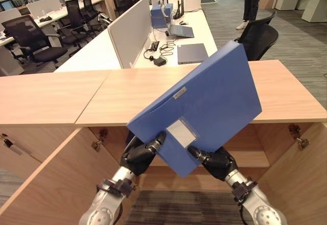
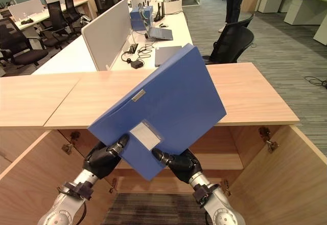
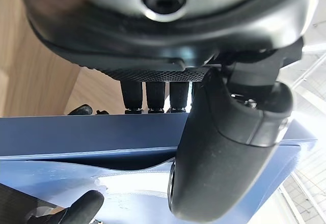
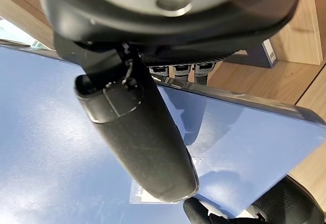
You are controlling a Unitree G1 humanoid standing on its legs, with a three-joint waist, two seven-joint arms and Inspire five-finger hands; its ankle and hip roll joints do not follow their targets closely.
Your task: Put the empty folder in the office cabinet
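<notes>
1. One blue folder (image 1: 209,102) is being held up, tilted, in front of the near edge of the cabinet top (image 1: 127,94), over the open cabinet (image 1: 250,156).
2. Two hands are at its lower corner: the left hand (image 1: 140,153), pinching it, and the right hand (image 1: 217,161), still open, each with thumb over the face and fingers behind.
3. Two cabinet doors (image 1: 48,184) are standing open.
4. One person (image 1: 251,2) is standing far back.

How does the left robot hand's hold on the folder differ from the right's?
The left robot hand pinches the blue folder at its lower left edge; the right robot hand is still open around its bottom edge, lower and nearer the corner. Both have a thumb over the front face, beside the clear label pocket.
</notes>
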